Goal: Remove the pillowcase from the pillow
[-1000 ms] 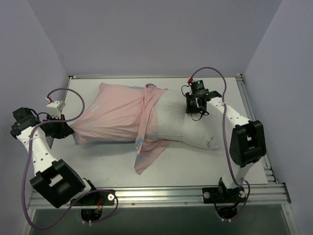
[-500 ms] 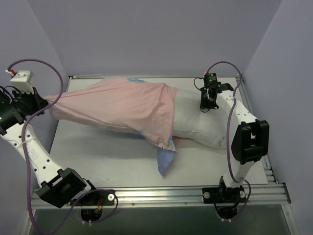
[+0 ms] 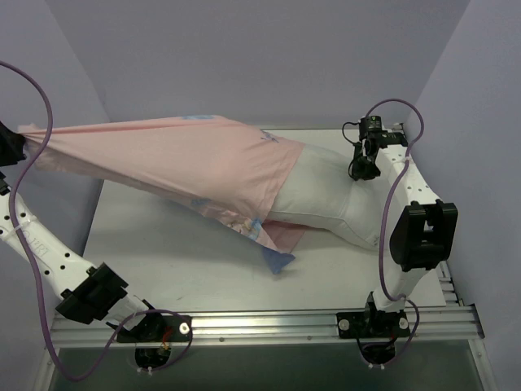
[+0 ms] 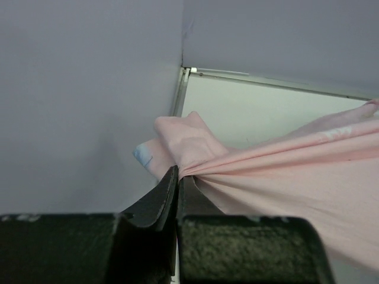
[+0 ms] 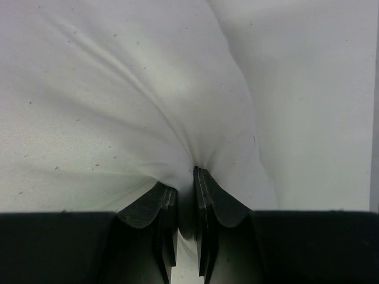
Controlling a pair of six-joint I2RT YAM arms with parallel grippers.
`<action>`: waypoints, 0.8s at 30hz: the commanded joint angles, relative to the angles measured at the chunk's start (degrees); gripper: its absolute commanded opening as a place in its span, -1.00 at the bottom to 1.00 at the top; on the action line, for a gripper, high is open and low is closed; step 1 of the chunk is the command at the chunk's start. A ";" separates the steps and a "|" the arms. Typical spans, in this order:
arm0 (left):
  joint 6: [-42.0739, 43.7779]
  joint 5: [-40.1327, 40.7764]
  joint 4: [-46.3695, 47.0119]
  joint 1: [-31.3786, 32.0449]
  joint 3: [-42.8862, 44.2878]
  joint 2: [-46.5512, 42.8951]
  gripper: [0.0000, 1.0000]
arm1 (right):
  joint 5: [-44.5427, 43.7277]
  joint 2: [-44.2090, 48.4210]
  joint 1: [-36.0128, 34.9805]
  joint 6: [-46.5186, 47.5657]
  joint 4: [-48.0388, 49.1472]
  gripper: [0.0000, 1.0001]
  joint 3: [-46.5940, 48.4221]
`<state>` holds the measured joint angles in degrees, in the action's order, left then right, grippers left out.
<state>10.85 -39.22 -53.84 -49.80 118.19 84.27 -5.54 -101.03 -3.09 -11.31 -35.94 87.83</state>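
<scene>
Top external shows the pillowcase (image 3: 187, 163) stretched taut rightward from the left gripper (image 4: 177, 177), which is clamped tight on its bunched end. Its open end covers only the nearer part of the pillow (image 3: 334, 204), whose far end the right gripper (image 5: 186, 177) pinches.

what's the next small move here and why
Probably pull the left gripper a bit further left, away from the pillow, while the right gripper holds its pinch. The left is shut on the pillowcase, which is stretched taut yet still sleeves the pillow's left part; the right is clamped on the pillow's bare right end.
</scene>
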 commanded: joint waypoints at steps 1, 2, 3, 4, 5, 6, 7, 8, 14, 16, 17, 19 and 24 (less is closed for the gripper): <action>1.28 20.41 20.53 -6.89 7.49 0.46 -0.95 | -25.14 -3.38 8.72 5.33 -8.70 -1.00 -0.91; 1.45 21.20 20.71 -6.98 8.10 0.63 -0.95 | -24.96 -3.21 8.80 5.42 -8.62 -1.00 -1.00; 1.45 21.55 20.45 -6.89 10.02 0.89 -0.95 | -25.31 -3.20 8.89 5.51 -8.53 -1.00 -1.00; 1.63 21.82 20.19 -6.98 11.00 1.59 -0.95 | -25.48 -3.20 9.24 5.60 -8.62 -1.00 -0.91; 1.54 22.17 20.01 -6.98 12.14 1.95 -0.95 | -25.48 -3.03 10.46 5.69 -8.70 -1.00 -0.73; 1.63 23.13 19.92 -7.15 13.11 2.30 -0.95 | -25.31 -3.03 11.00 5.69 -8.70 -1.00 -0.56; 1.72 23.57 19.83 -7.33 15.21 3.09 -0.95 | -25.13 -2.94 11.61 5.69 -8.70 -1.00 0.05; 1.02 24.27 19.74 -7.94 16.27 3.62 -0.95 | -25.05 -2.68 12.31 5.77 -8.79 -1.00 0.32; 1.28 24.72 16.41 -9.17 24.80 9.06 -0.95 | -24.43 -0.92 13.02 6.12 -8.53 -1.00 1.11; 1.37 26.20 16.05 -9.70 25.94 10.64 -0.95 | -24.26 -0.83 13.55 6.13 -8.44 -1.00 1.03; 1.19 26.39 16.05 -10.14 26.73 11.09 -0.95 | -24.17 -0.74 13.64 6.13 -8.35 -1.00 1.03; 0.93 26.48 16.14 -11.54 27.61 12.23 -0.96 | -23.90 -0.74 13.82 6.21 -8.35 -1.00 1.03; 2.95 24.56 15.88 -12.34 29.03 13.47 -0.95 | -23.64 -0.92 14.17 6.04 -8.79 -1.00 1.46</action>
<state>10.98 -23.59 -47.22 -59.75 145.12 97.60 -17.56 -100.82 8.23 -6.85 -40.66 89.80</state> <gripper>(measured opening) 0.033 0.129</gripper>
